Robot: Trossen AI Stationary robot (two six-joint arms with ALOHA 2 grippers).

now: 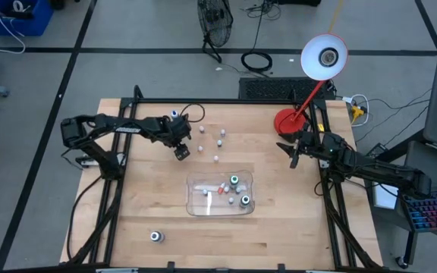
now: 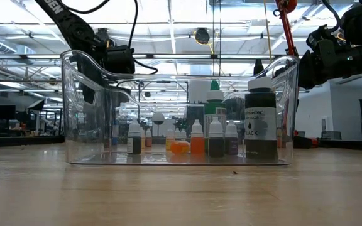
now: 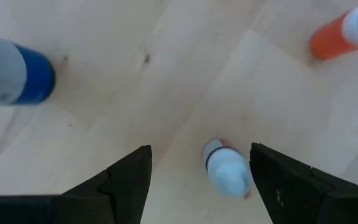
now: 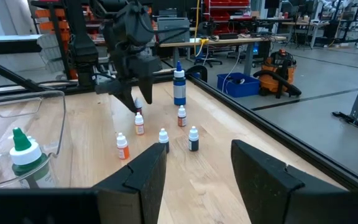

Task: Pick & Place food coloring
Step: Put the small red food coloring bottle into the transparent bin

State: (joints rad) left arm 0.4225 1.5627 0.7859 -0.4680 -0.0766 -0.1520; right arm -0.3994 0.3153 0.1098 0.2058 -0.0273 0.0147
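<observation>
the wooden table [image 1: 143, 212] carries a clear plastic tray [image 1: 220, 196] near its middle, with several food coloring bottles [image 1: 234, 182] inside it, some small and two larger with green and black tips. more small bottles [image 1: 220, 142] stand loose on the wood beyond the tray. the left gripper [image 1: 181, 152] hovers over one tiny bottle [image 3: 226, 169], fingers spread wide and empty. the right gripper [image 1: 294, 156] waits at the table's right edge, fingers parted and empty.
</observation>
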